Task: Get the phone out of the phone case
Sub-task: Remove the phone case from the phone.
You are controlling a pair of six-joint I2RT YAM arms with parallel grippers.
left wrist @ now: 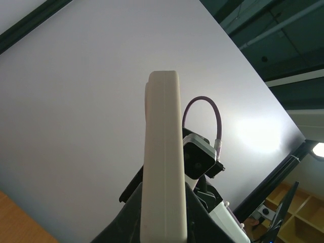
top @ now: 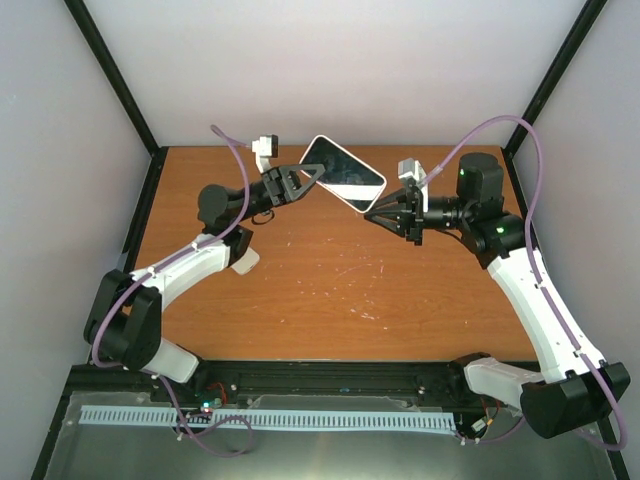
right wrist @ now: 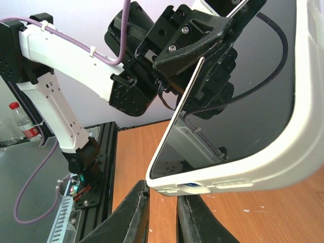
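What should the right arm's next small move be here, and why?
Probably close the right gripper on the phone case at its lower rim. The left gripper clamps the far end, holding it aloft, while the right fingers sit just beneath the rim, not clearly pinching yet.

Cream case [left wrist: 163, 162] edge-on, upright, mid-frame, base clamped between dark fingers of left gripper [left wrist: 162, 220]. Just behind, right: white-black camera [left wrist: 198, 158], purple cable [left wrist: 202, 106] looping above. Grey wall [left wrist: 76, 101] behind; table [left wrist: 15, 223] corner lower left.
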